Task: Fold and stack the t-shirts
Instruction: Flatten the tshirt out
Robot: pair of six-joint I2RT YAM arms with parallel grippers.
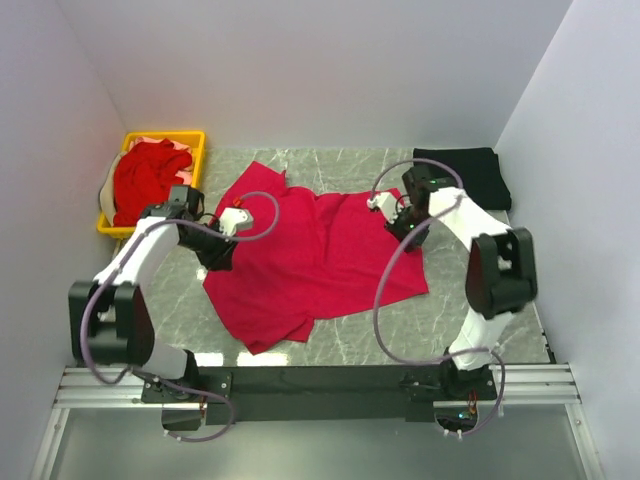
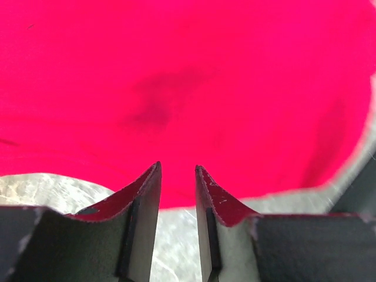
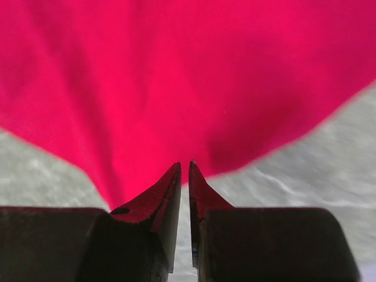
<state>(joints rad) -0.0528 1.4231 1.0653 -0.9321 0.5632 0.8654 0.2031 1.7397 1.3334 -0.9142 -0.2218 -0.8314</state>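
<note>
Red t-shirt [image 1: 320, 262]: lying spread and rumpled across the middle of the grey marbled table [image 1: 470, 320], one sleeve reaching toward the upper left of the top view.
Black t-shirt [image 1: 468, 175]: lying folded at the table's upper right corner, apart from the red one.
Further red t-shirts [image 1: 145, 180]: sitting heaped in a yellow basket [image 1: 165, 135] at the upper left.
Left tool [image 2: 177, 169]: hovering at the red t-shirt's left edge, fingers standing partly apart, bare table showing through the gap, nothing being held.
Right tool [image 3: 185, 165]: sitting at the shirt's right edge, fingers standing nearly together with a thin slit between them. No cloth is being pinched.
</note>
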